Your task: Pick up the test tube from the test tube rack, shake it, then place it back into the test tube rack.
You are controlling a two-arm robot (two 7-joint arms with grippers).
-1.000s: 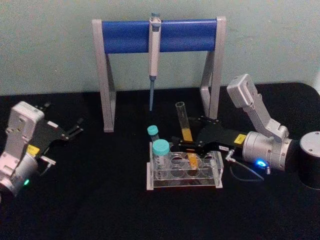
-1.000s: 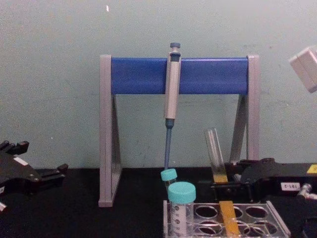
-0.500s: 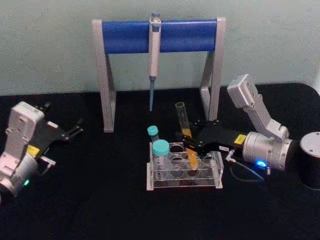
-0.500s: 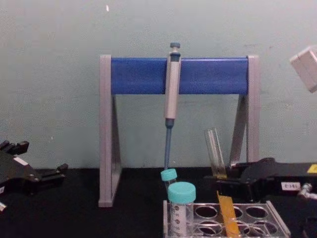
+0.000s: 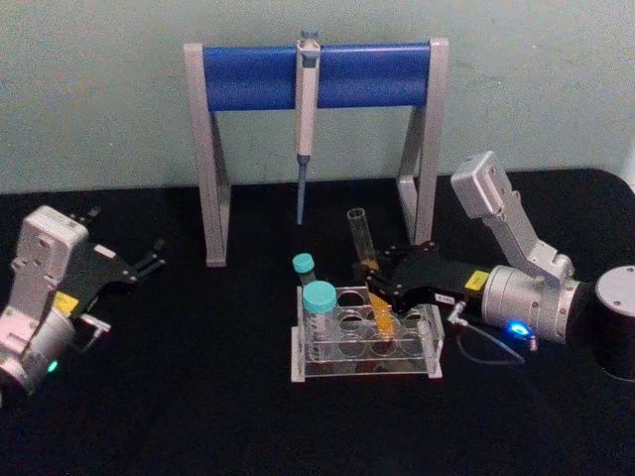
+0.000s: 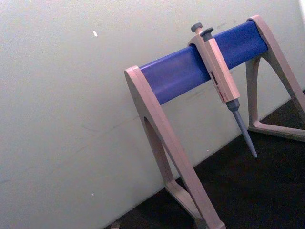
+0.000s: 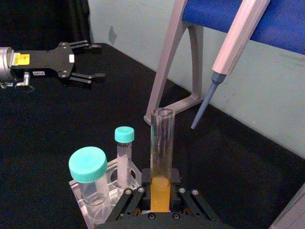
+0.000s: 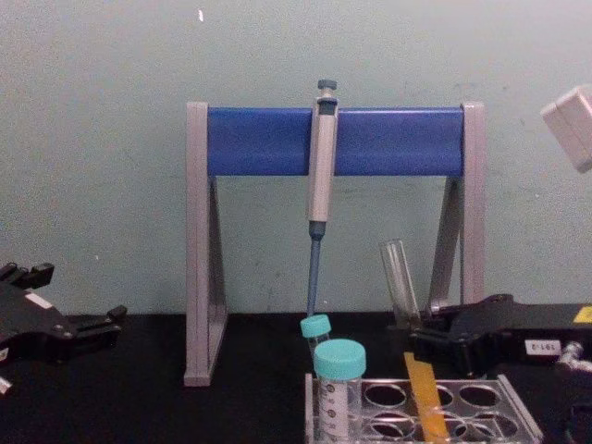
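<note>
The test tube (image 5: 361, 236), a long clear glass tube with orange-yellow liquid, leans with its open top toward the stand. Its lower end sits in a back-row hole of the clear test tube rack (image 5: 298, 349). My right gripper (image 5: 375, 287) is shut on the tube's middle, just above the rack. The chest view shows the tube (image 8: 399, 276) rising out of the right gripper (image 8: 418, 340) over the rack (image 8: 520, 418). In the right wrist view, the fingers (image 7: 128, 198) clamp the tube (image 7: 161, 143) at the liquid level. My left gripper (image 5: 151, 262) rests open at the far left.
A grey-and-blue pipette stand (image 5: 317, 74) with a hanging pipette (image 5: 306, 109) stands close behind the rack. A wide teal-capped tube (image 5: 319, 309) and a small teal-capped tube (image 5: 304, 266) occupy the rack's left end. A dark cylinder (image 5: 617, 317) sits at the right edge.
The right gripper has closed on the test tube, and the liquid that showed above the right gripper's fingers is now hidden behind them. The left arm has barely moved.
</note>
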